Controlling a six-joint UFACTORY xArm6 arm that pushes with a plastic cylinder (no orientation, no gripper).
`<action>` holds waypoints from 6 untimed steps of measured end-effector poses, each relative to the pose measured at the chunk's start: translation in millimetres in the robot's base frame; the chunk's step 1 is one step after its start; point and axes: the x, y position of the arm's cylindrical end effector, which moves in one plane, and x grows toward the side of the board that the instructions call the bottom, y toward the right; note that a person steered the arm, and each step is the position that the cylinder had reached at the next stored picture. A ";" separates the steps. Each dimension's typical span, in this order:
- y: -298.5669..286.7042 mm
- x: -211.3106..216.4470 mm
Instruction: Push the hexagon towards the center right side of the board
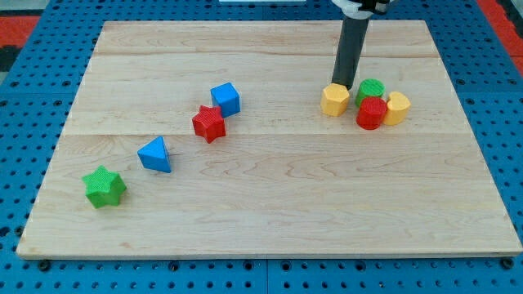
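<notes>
A yellow hexagon block (334, 100) lies right of the board's middle, toward the view's top. My tip (342, 85) stands at the hexagon's upper right edge, touching or nearly touching it. Just to the hexagon's right sits a tight cluster: a green cylinder (370, 89), a red cylinder (372, 113) and a yellow block (397, 107), its shape unclear. The hexagon is a small gap away from the red cylinder.
A blue cube (225, 99) and a red star (209, 123) sit touching left of centre. A blue triangle (155, 154) and a green star (104, 187) lie toward the view's lower left. The wooden board (270, 204) rests on a blue pegboard.
</notes>
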 end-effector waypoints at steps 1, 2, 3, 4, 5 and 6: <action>-65.1 -3.0; -56.1 18.0; -7.4 18.1; 0.2 27.0; -107.2 19.6; -203.7 3.5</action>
